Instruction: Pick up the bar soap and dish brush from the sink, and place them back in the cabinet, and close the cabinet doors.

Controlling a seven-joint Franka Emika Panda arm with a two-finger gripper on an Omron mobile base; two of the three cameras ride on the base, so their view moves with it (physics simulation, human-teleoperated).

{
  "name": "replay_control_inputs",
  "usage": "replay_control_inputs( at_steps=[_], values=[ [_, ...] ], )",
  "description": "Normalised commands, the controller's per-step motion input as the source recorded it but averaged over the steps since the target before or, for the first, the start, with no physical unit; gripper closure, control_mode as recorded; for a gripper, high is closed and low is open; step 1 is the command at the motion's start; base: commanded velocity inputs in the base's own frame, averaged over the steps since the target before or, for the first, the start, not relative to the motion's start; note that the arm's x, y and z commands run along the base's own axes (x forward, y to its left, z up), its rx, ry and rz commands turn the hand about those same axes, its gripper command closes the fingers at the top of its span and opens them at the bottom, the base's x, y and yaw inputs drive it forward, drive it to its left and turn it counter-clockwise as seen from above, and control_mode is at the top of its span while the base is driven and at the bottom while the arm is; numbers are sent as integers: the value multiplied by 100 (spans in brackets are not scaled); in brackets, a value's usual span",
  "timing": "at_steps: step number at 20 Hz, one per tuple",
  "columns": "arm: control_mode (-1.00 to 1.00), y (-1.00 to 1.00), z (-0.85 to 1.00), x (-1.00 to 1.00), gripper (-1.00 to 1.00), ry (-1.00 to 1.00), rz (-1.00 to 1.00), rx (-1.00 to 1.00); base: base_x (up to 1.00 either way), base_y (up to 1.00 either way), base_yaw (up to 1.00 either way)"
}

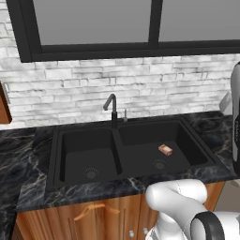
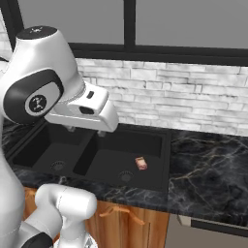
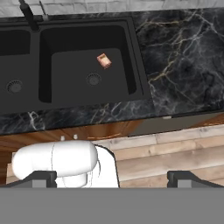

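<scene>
The bar soap (image 1: 165,149) is a small pinkish-orange block lying on the floor of the right basin of the black sink (image 1: 89,159), just behind the drain. It shows again as the bar soap (image 2: 141,163) and the bar soap (image 3: 103,61) inside the sink (image 3: 65,78). My gripper (image 3: 112,178) hangs high above the counter's front edge, well short of the soap, open wide with nothing between its fingers. The dish brush is out of view. A reddish-brown wooden corner (image 1: 3,105) at the far left belongs to the cabinet or its door; I cannot tell which.
A slim black faucet (image 1: 111,105) rises behind the basin divider. Dark marbled counter (image 2: 208,174) stretches to the right of the sink. Lower wooden cabinet fronts with a curved handle (image 1: 93,211) sit under the counter. Behind are a white brick wall and a black-framed window.
</scene>
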Motion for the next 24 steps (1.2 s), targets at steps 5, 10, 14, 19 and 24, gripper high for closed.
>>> replay_control_inputs(
  at_steps=[5, 10, 14, 19, 24],
  values=[
    [-100, 0, 0, 9, -100, 0, 0, 0, 0, 0, 0],
    [-100, 0, -6, 25, -100, 0, 0, 0, 0, 0, 0],
    [-100, 1, -7, 40, -100, 0, 0, 0, 0, 0, 0],
    [-100, 4, -15, 43, -100, 0, 0, 0, 0, 0, 0],
    [-100, 1, -20, 45, -100, 0, 0, 0, 0, 0, 0]
  ],
)
